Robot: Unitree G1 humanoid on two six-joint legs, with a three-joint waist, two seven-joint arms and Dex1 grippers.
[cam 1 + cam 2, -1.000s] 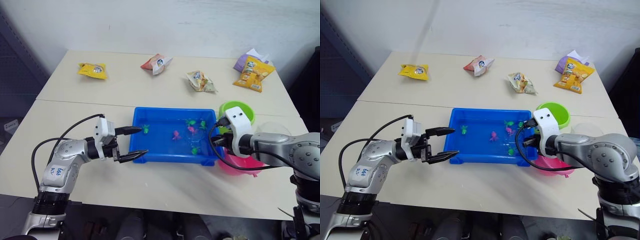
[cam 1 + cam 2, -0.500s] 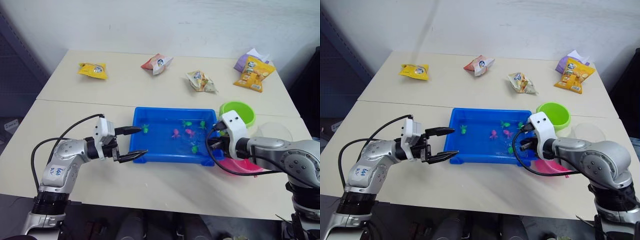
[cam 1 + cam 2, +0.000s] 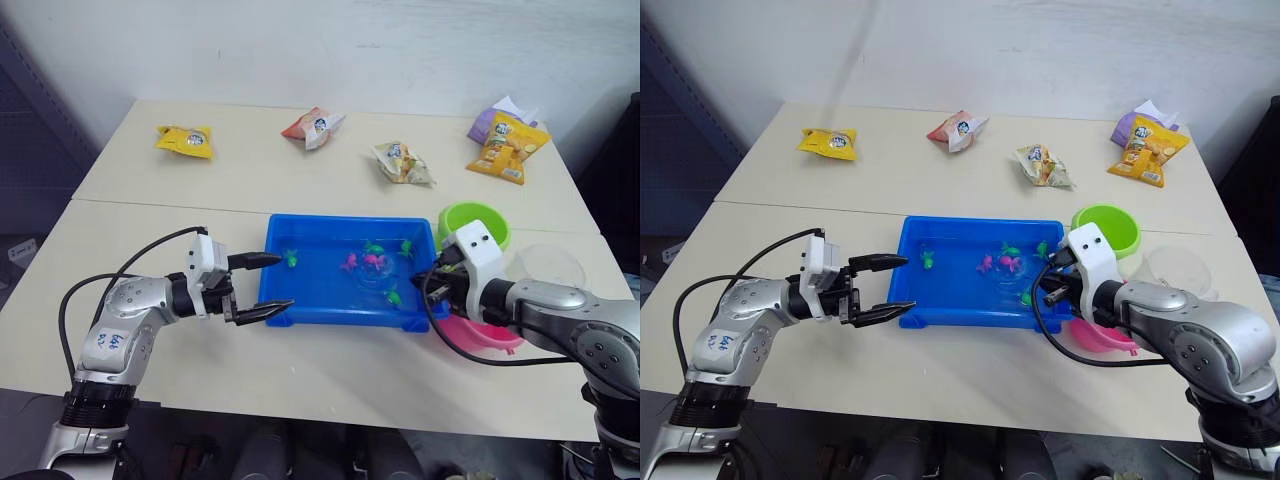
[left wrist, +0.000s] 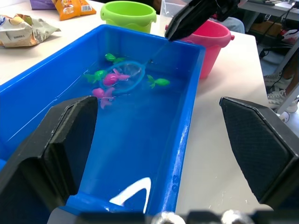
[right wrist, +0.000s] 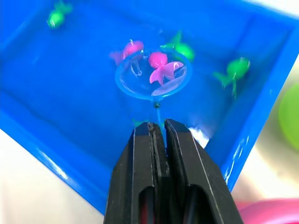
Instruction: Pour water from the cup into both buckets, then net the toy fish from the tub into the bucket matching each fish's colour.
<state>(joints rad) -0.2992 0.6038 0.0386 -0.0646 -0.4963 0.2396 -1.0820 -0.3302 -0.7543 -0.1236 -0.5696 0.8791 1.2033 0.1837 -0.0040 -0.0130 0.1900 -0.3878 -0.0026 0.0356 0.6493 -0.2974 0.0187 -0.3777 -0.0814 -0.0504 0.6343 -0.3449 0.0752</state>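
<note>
The blue tub (image 3: 340, 219) holds water and several small pink and green toy fish. My right gripper (image 5: 158, 129) is shut on the thin handle of the net (image 5: 122, 88), at the tub's right end. The blue hoop lies in the water with a pink fish (image 5: 162, 68) inside its ring; another pink fish (image 5: 128, 48) touches its rim. My left gripper (image 3: 287, 281) is open, its fingers pointing in over the tub's left wall. The green bucket (image 3: 474, 222) and pink bucket (image 3: 482, 335) stand right of the tub, the clear cup (image 3: 546, 266) beside them.
Snack packets lie along the table's far side: a yellow one (image 3: 186, 140), a red-and-white one (image 3: 313, 126), a pale one (image 3: 401, 162), and orange and purple ones (image 3: 508, 146). My right arm reaches over the pink bucket.
My right gripper has shifted a little at the tub's right end, sweeping the net through the water, and the fish have drifted. The left arm has stayed still.
</note>
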